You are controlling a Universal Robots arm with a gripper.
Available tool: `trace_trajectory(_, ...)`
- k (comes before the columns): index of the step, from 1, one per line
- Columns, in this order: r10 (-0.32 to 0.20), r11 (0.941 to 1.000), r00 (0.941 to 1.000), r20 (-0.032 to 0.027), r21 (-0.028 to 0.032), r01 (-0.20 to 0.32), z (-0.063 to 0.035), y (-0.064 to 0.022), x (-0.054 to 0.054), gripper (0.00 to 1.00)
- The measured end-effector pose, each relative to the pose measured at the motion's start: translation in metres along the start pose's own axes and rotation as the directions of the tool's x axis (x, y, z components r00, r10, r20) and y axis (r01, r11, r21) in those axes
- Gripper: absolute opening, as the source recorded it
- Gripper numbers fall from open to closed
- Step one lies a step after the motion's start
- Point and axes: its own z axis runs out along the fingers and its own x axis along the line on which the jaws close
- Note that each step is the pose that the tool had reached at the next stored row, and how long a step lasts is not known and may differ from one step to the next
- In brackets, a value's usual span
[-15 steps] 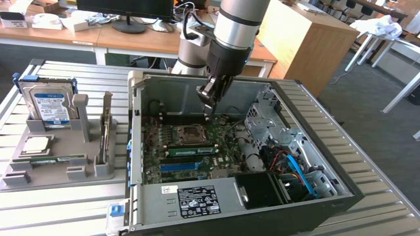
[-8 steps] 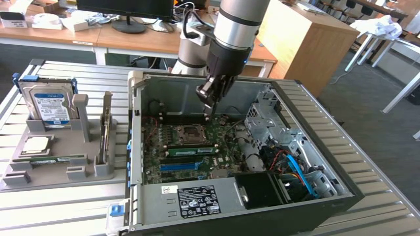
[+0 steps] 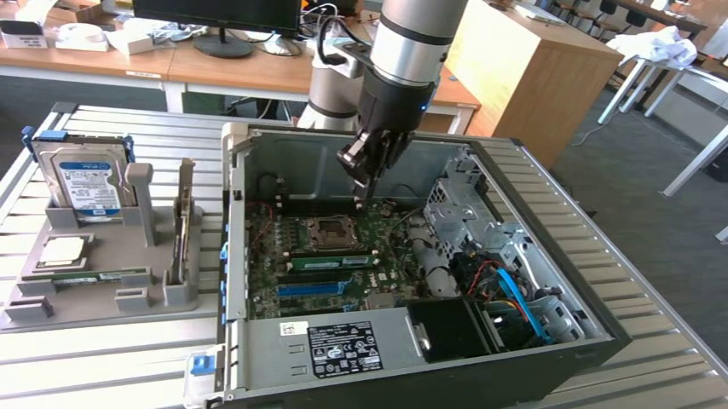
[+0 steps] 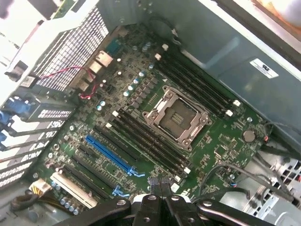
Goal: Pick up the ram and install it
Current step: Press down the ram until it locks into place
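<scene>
My gripper (image 3: 361, 181) hangs inside the open computer case, above the motherboard's far edge, fingers pointing down. They are shut together with nothing between them, as the wrist view also shows at the gripper (image 4: 160, 184). A long green ram stick (image 3: 331, 260) stands on edge in a motherboard slot just in front of the empty processor socket (image 3: 326, 230), below and nearer than the gripper. Another green ram stick (image 3: 91, 277) stands on edge in the grey fixture (image 3: 114, 311) at the exterior view's left. From the wrist, the socket (image 4: 176, 115) sits between rows of black memory slots (image 4: 146, 141).
The fixture also holds a blue-labelled hard drive (image 3: 89, 183), a square silver processor chip (image 3: 63, 250) and a thin card on edge (image 3: 182, 226). Case walls (image 3: 489, 162), drive cage (image 3: 455, 217), cables (image 3: 512, 294) and power supply (image 3: 341, 345) surround the board. A blue slot (image 4: 110, 155) lies beside the memory slots.
</scene>
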Motion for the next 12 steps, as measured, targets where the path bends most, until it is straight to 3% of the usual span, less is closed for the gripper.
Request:
trace_trajectory(6, 0.064, 0.998, 0.998, 0.002, 0.0007, -0.064, 0.0001, 0.0, 0.0, 0.1)
trace_trajectory(12, 0.129, 0.9917, 0.9916, 0.0041, 0.0012, -0.129, 0.0002, 0.0, 0.0, 0.1)
